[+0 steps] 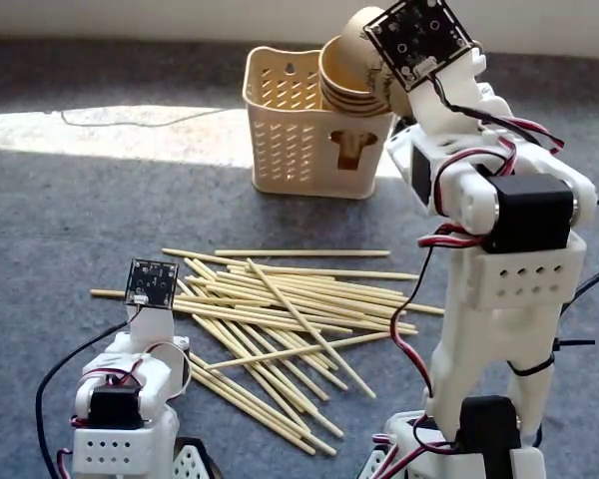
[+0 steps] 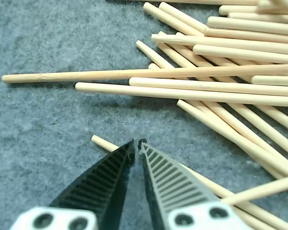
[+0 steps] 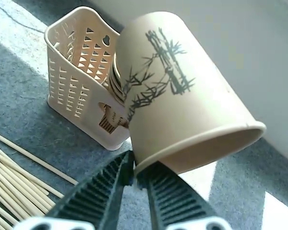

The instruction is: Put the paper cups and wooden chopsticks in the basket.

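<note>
Right wrist view, paper cup (image 3: 182, 96): hanging tilted over the basket (image 3: 77, 72); light, thin, likely crushing easily.
Right gripper (image 3: 134, 168): jaws almost closed, pinching its rim.
Wooden chopsticks (image 1: 299, 299): lying near the basket; stiff, probably slippery; gripping mid-length seems best.
Left gripper (image 2: 136, 145): jaws closed, holding nothing.

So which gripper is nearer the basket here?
Right. The right gripper holds a paper cup over the edge of the basket; the left gripper sits low by the chopsticks, well away from it.
</note>
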You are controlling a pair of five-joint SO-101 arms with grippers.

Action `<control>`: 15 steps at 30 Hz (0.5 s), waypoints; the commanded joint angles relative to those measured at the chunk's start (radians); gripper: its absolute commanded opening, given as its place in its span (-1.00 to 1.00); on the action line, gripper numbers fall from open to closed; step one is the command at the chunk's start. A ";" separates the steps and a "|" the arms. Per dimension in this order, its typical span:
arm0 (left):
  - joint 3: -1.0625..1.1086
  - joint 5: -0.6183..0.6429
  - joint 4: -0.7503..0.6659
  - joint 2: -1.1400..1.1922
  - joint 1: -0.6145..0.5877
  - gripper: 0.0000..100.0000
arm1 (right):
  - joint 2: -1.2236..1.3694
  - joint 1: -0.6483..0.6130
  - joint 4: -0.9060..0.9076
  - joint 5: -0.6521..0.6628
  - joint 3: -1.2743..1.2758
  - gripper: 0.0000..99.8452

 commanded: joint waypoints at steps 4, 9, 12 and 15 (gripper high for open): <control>0.019 -0.002 0.006 0.001 0.016 -0.93 | -0.025 0.005 -0.028 0.009 -0.002 -0.99; 0.019 -0.002 0.006 0.001 0.016 -0.93 | -0.025 0.005 -0.030 0.009 -0.002 -0.99; 0.019 -0.002 0.006 0.001 0.016 -0.93 | -0.025 0.005 -0.028 0.009 -0.001 -0.99; 0.019 -0.002 0.006 0.001 0.016 -0.93 | -0.025 0.005 -0.024 0.008 -0.001 -0.99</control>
